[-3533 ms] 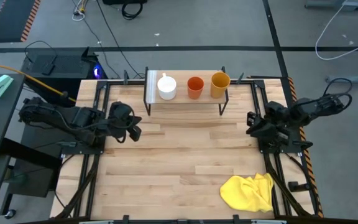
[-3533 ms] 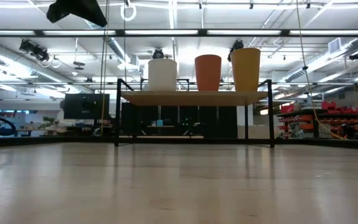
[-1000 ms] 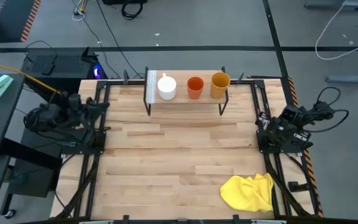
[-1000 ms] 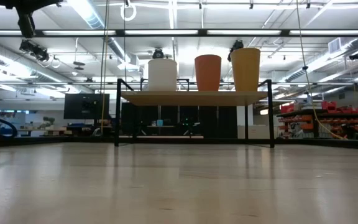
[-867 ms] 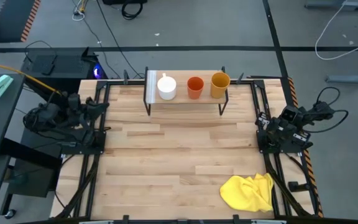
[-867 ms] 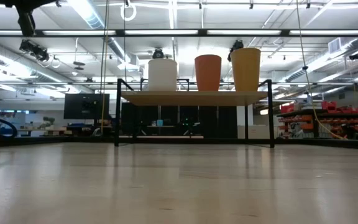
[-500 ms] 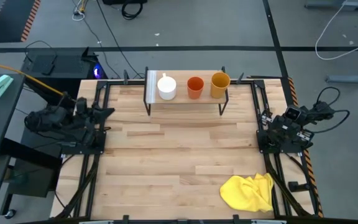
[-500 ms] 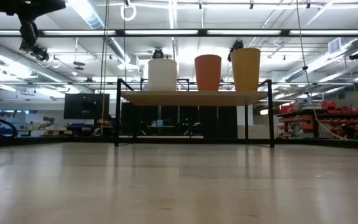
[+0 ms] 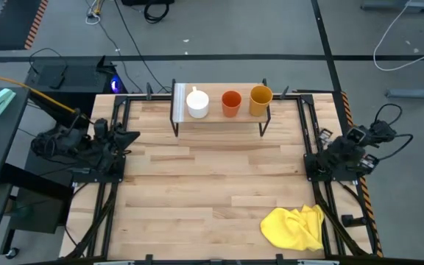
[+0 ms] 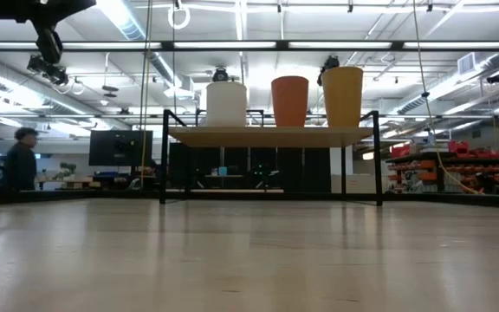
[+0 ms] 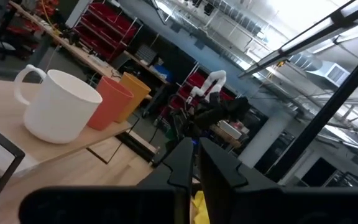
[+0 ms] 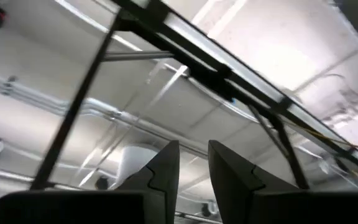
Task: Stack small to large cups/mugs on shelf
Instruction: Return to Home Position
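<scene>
Three cups stand in a row by their bases on the shelf (image 9: 219, 118) at the table's far edge: the white mug (image 9: 197, 102), the orange-red cup (image 9: 231, 102) and the taller yellow-orange cup (image 9: 260, 100). The low view shows them side by side: white mug (image 10: 226, 104), orange-red cup (image 10: 290, 100), yellow-orange cup (image 10: 342, 96). My left gripper (image 9: 129, 135) is shut, folded back at the table's left edge, looking at the white mug (image 11: 61, 106). My right gripper (image 12: 193, 155) is open, folded at the right edge (image 9: 328, 147), pointing up at the ceiling.
A crumpled yellow cloth (image 9: 294, 227) lies near the table's near right corner. Black frame rails run along the left and right table edges. A person (image 10: 20, 160) stands in the room beyond the table, at the low view's left.
My left arm has settled a little at the table's left edge, its gripper shifting slightly toward the left edge. My right arm has drawn a little farther toward the right edge. A person has come into the low view. The cups have kept still.
</scene>
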`<state>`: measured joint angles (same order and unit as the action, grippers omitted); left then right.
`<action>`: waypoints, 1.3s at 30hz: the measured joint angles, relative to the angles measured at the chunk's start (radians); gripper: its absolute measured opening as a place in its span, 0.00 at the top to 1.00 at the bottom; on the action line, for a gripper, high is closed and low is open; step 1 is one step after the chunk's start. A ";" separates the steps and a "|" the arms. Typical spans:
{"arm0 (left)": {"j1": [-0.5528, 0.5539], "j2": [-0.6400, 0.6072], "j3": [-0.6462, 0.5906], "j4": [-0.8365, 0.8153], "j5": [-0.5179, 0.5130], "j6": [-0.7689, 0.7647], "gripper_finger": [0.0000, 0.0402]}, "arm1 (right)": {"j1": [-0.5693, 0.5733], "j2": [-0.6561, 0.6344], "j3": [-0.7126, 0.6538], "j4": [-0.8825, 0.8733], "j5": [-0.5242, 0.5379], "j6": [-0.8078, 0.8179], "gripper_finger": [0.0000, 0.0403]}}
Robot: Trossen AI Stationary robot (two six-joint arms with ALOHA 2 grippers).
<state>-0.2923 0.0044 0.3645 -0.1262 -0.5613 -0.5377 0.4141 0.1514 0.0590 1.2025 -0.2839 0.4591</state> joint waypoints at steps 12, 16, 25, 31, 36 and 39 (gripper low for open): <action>0.000 0.000 0.000 0.000 -0.001 -0.002 0.94 | 0.000 -0.032 0.013 0.076 -0.160 -0.067 0.77; 0.000 0.000 0.000 -0.001 -0.001 -0.002 0.93 | 0.000 -0.069 0.013 0.064 -0.172 -0.069 0.77; 0.000 0.000 0.000 -0.001 -0.001 -0.001 0.92 | -0.054 -0.144 0.013 0.018 -0.193 -0.041 0.77; 0.000 0.000 0.000 -0.001 -0.001 0.000 0.94 | -0.094 -0.150 0.013 0.028 -0.207 -0.007 0.77; 0.000 0.000 0.000 0.001 -0.001 0.000 0.93 | -0.111 -0.150 0.013 0.082 -0.242 -0.006 0.77; 0.000 0.000 0.000 0.002 -0.001 0.001 0.92 | -0.111 -0.150 0.013 0.087 -0.242 -0.006 0.77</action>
<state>-0.2923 0.0048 0.3645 -0.1244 -0.5622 -0.5371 0.3027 0.0017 0.0723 1.2900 -0.5259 0.4534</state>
